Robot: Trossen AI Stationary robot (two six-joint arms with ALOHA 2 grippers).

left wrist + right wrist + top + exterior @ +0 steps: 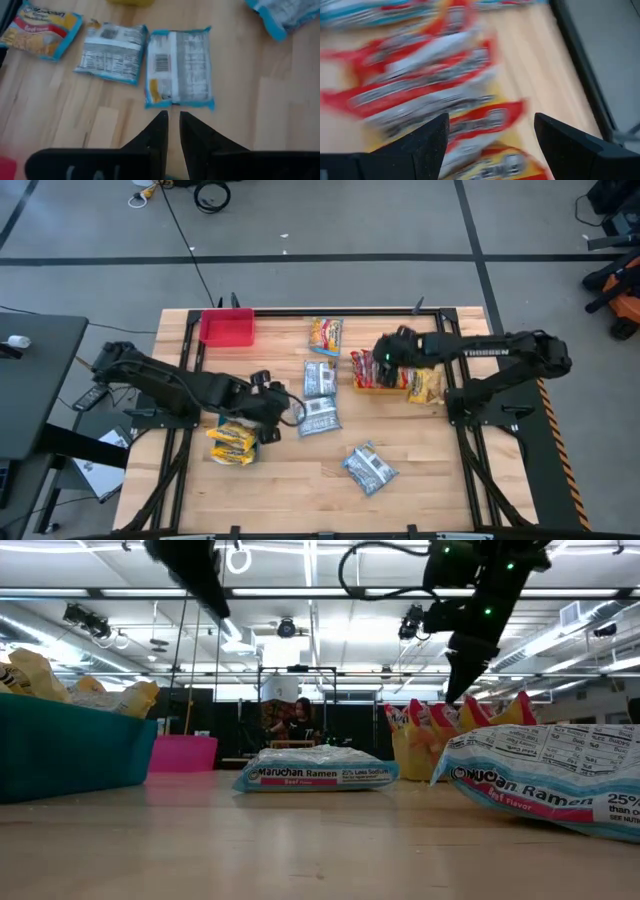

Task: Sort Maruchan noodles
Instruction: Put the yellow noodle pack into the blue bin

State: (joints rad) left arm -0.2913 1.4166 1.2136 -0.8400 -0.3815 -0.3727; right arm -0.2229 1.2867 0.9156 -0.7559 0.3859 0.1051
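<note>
Above the yellow bin of red packets, the right gripper hangs open and empty. Descending, it risks snagging 2 packets. Across the table, the left gripper, nearly closed and empty, could push the silver-blue packet.

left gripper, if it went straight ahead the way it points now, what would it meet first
Most likely the silver-blue noodle packet lying barcode side up just past the left gripper, whose fingers stand nearly together. Only bare table shows between them, though depth is hard to judge.
</note>
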